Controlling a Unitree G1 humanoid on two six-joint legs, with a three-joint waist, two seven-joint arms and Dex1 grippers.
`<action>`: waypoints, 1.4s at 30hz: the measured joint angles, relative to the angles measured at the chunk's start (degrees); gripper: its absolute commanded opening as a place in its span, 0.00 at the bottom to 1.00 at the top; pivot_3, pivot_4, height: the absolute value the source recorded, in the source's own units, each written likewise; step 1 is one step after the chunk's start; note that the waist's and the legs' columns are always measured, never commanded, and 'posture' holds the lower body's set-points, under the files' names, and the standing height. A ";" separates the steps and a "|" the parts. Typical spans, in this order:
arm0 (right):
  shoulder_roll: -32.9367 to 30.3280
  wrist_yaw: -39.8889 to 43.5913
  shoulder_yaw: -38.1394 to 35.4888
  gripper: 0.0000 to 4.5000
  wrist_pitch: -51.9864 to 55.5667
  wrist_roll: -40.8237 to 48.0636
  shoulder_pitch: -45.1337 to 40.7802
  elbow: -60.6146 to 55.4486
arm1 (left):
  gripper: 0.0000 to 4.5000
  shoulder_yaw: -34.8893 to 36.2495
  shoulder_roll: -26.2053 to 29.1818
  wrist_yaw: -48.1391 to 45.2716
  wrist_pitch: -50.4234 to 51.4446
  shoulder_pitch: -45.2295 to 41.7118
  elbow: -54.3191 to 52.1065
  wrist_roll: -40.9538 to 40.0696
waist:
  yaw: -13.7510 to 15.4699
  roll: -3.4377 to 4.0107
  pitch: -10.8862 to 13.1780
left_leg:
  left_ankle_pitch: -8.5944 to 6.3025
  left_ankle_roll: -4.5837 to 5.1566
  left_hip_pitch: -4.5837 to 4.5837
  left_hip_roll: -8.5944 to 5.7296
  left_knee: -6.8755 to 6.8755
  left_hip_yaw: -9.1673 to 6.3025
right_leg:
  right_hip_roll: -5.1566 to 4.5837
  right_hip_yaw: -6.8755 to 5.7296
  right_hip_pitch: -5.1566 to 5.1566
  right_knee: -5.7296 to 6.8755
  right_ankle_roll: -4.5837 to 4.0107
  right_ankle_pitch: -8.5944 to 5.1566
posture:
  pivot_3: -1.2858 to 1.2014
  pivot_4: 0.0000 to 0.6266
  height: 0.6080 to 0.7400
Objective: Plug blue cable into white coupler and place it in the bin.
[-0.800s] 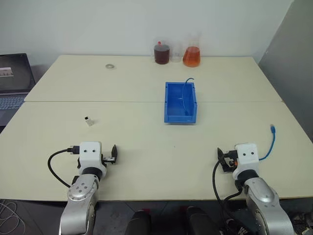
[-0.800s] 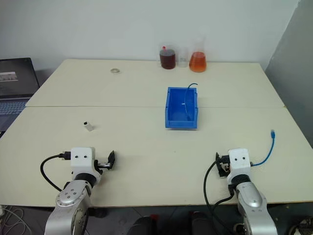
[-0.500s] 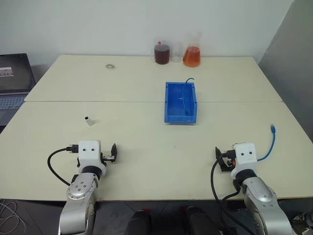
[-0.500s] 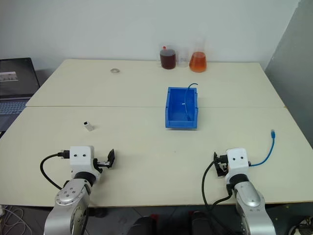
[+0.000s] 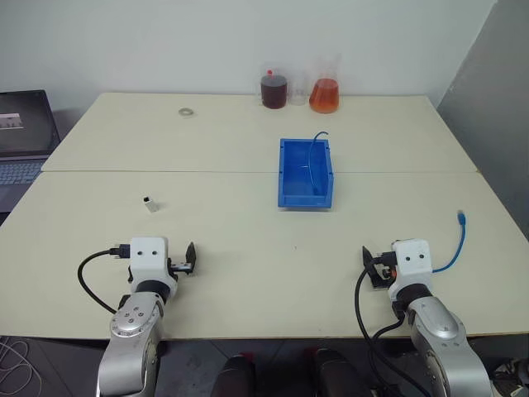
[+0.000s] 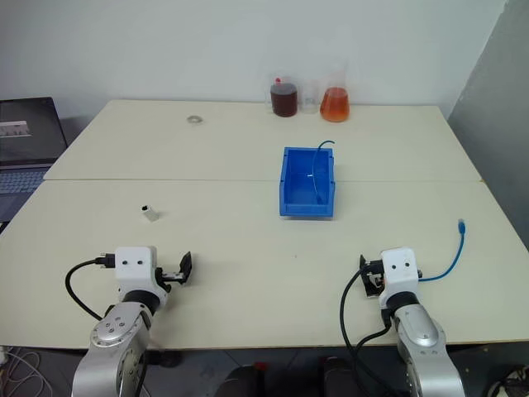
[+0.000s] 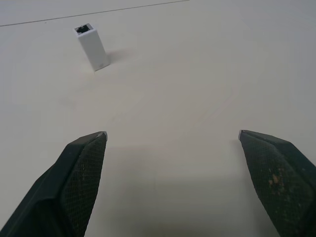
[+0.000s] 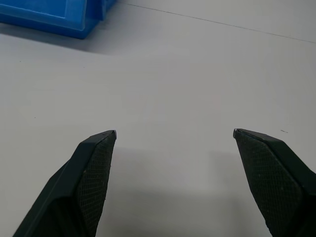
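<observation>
The blue cable (image 5: pixel 453 248) lies on the table near its right edge, its pale plug (image 5: pixel 460 217) at the far end. It passes just right of my right wrist. The white coupler (image 7: pixel 93 47) stands upright on the left half of the table (image 5: pixel 240 240), ahead of my left gripper (image 7: pixel 173 133), which is open and empty. My right gripper (image 8: pixel 174 132) is also open, with bare table between its fingers. The bin (image 5: pixel 283 174) sits at the table's middle, far ahead and to the left of the right gripper; its corner (image 8: pixel 54 15) shows in the right wrist view.
A thin dark blue wire (image 5: pixel 312 149) lies in the bin and hangs over its far wall. Flasks of red (image 5: pixel 274 89) and orange (image 5: pixel 324 95) liquid stand at the back edge. A metal ring (image 5: pixel 187 112) lies back left. A laptop (image 5: pixel 21 136) sits off the table's left side.
</observation>
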 measured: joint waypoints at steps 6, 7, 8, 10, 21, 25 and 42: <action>-0.36 -0.03 -0.27 0.90 0.00 -0.06 0.74 -0.09 | 1.00 -1.29 3.07 -4.64 -1.97 -3.03 3.11 -1.01 | 0.01 0.00 0.00 | 0.00 0.00 0.00 -0.01 0.00 0.01 | 0.00 0.00 0.00 0.00 0.00 0.00 | 0.52 0.24 1.00; -0.46 -0.03 -0.60 0.90 0.00 -0.06 0.75 -0.11 | 1.00 -1.78 3.51 -5.78 -2.75 -3.65 3.73 -1.07 | 0.01 0.00 0.00 | 0.00 0.00 0.00 -0.02 0.00 0.01 | -0.01 0.01 0.00 0.00 0.00 0.00 | 0.52 0.24 1.00; -0.58 -0.03 -0.93 0.90 0.00 -0.06 0.75 -0.13 | 1.00 -2.33 3.80 -6.55 -3.21 -4.14 4.09 -1.17 | 0.02 0.00 0.00 | 0.00 0.00 0.00 -0.01 0.00 0.01 | -0.01 0.00 0.00 0.00 0.00 0.00 | 0.52 0.24 1.00; -0.89 -0.09 -1.42 0.90 -0.01 -0.06 0.92 -0.18 | 1.00 -3.17 4.07 -8.02 -4.02 -5.01 4.92 -1.59 | 0.02 0.00 0.00 | 0.00 0.00 0.00 -0.01 0.00 0.01 | -0.01 0.00 0.00 0.00 0.00 0.00 | 0.52 0.24 1.00; -0.36 -1.30 -2.25 0.90 -0.15 -0.13 1.14 -0.99 | 1.00 -3.25 0.85 -0.73 -3.47 -3.79 6.06 0.67 | -0.01 0.00 0.00 | 0.00 0.00 -0.01 0.00 0.00 -0.01 | -0.01 0.02 0.00 0.01 -0.01 0.00 | 0.52 0.24 1.00; -0.59 -1.19 -2.37 0.90 -0.17 -0.11 0.23 -0.99 | 1.00 -3.56 0.19 1.45 -2.80 -2.98 4.75 1.95 | 0.00 0.00 -0.01 | 0.00 0.00 0.03 -0.01 0.00 0.00 | -0.01 0.01 0.01 0.04 -0.01 0.00 | 0.52 0.24 1.00; -1.23 -1.62 -4.37 0.90 -0.17 -0.55 0.84 -1.67 | 1.00 -13.44 11.66 -29.46 -12.85 -20.33 13.74 -6.30 | 0.04 0.00 0.00 | 0.01 -0.01 -0.01 -0.03 -0.01 0.02 | 0.00 -0.03 0.00 0.03 -0.04 -0.01 | 0.52 0.24 1.00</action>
